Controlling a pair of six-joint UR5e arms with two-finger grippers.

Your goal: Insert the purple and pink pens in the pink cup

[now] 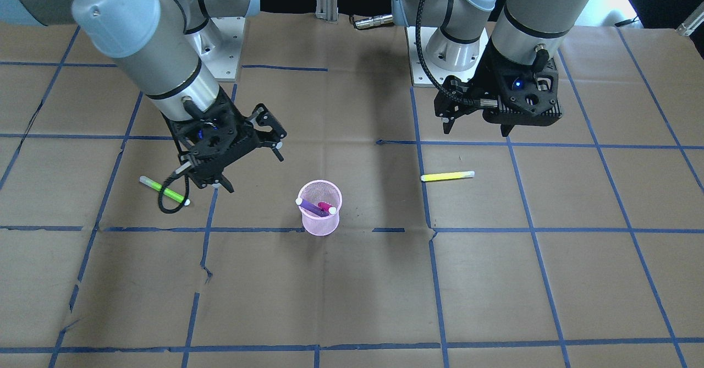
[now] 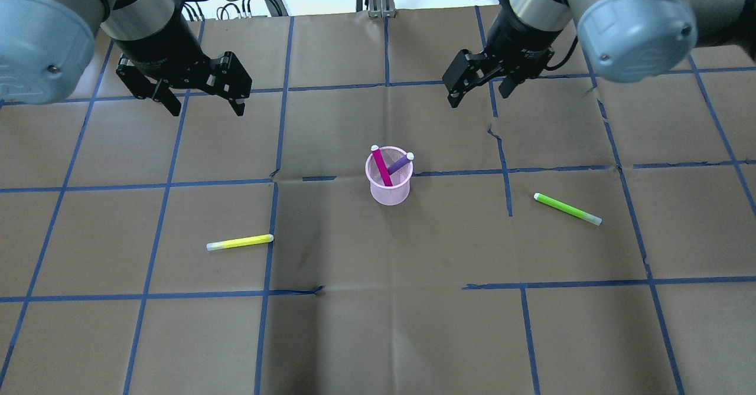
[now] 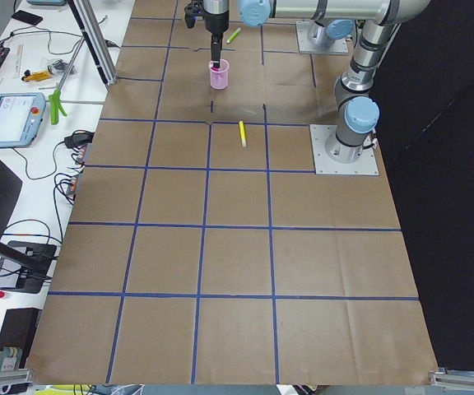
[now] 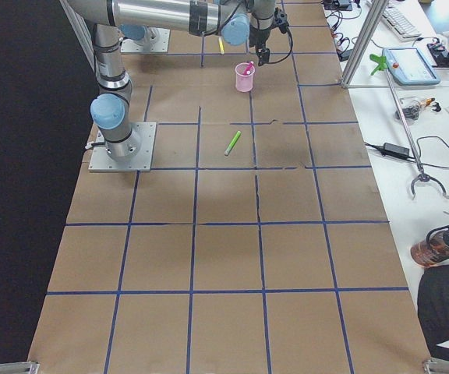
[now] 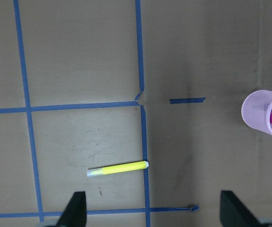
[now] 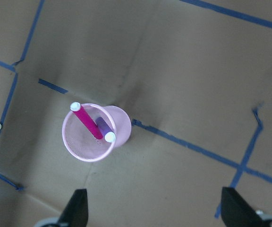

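The pink mesh cup [image 2: 390,193] stands upright near the table's middle. The pink pen [image 2: 381,167] and the purple pen [image 2: 400,163] both stand inside it, crossed and leaning on the rim. The right wrist view shows the cup [image 6: 122,124] with the pink pen [image 6: 86,122] and the purple pen [image 6: 103,126] in it. My left gripper [image 2: 207,111] is open and empty, raised behind and to the left of the cup. My right gripper [image 2: 478,98] is open and empty, raised behind and to the right of the cup.
A yellow pen [image 2: 239,242] lies flat on the brown paper, front left of the cup, and shows in the left wrist view [image 5: 117,169]. A green pen [image 2: 567,208] lies flat to the cup's right. Blue tape lines grid the paper.
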